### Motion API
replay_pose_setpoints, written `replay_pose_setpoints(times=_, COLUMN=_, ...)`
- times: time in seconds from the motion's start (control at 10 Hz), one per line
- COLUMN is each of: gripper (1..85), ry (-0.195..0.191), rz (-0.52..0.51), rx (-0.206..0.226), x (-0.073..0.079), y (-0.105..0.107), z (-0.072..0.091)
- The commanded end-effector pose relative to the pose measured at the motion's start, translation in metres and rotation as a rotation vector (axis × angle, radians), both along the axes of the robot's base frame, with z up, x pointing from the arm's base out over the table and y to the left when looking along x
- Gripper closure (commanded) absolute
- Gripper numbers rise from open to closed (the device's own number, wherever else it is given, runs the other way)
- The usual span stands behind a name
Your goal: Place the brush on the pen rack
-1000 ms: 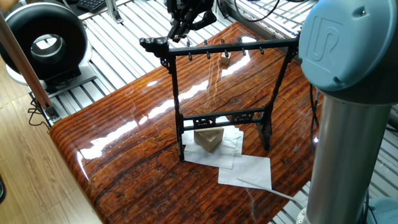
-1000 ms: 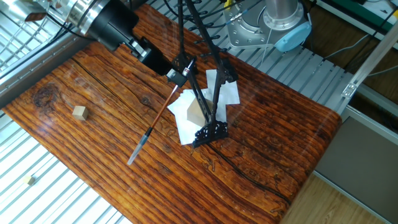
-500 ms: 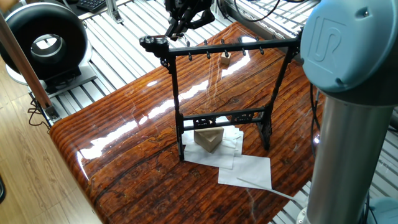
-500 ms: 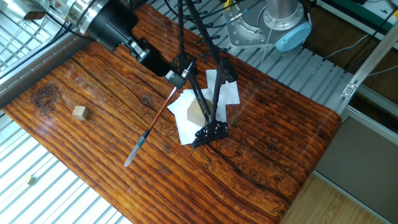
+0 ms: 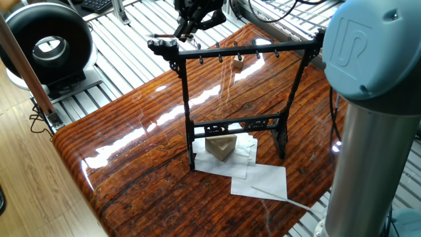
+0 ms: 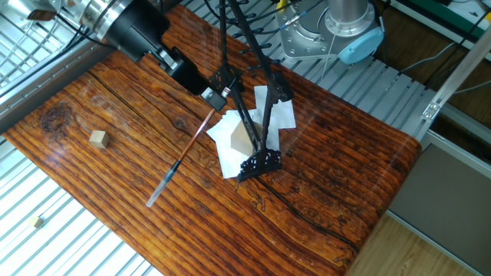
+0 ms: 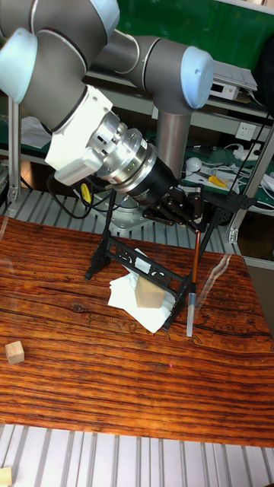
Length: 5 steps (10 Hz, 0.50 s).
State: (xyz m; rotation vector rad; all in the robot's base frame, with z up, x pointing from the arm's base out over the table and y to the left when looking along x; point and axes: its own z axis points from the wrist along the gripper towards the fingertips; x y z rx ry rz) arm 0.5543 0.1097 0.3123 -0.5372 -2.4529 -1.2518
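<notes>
My claw [image 7: 195, 219] grips the brush [image 7: 193, 281] by its top, holding it about level beside the rack [image 5: 231, 99] end (loop not visible), so it can reach a peg above the desk [image 6: 322, 184].

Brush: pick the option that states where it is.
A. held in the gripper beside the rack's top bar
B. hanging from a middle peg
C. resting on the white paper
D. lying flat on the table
A: the gripper holds the brush about level beside the pen rack, clear of the table.
</notes>
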Motion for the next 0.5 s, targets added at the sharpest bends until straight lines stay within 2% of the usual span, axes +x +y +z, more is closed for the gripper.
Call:
replay_pose_setpoints(times=0.0, gripper=84.7, ry=-0.017, rz=-0.005, rx=0.018, x=0.0003, y=0.0002, z=0.0064)
replay_pose_setpoints(times=0.4, gripper=84.7, ry=-0.015, rz=-0.007, rx=0.016, x=-0.0005, y=-0.0006, z=0.0058)
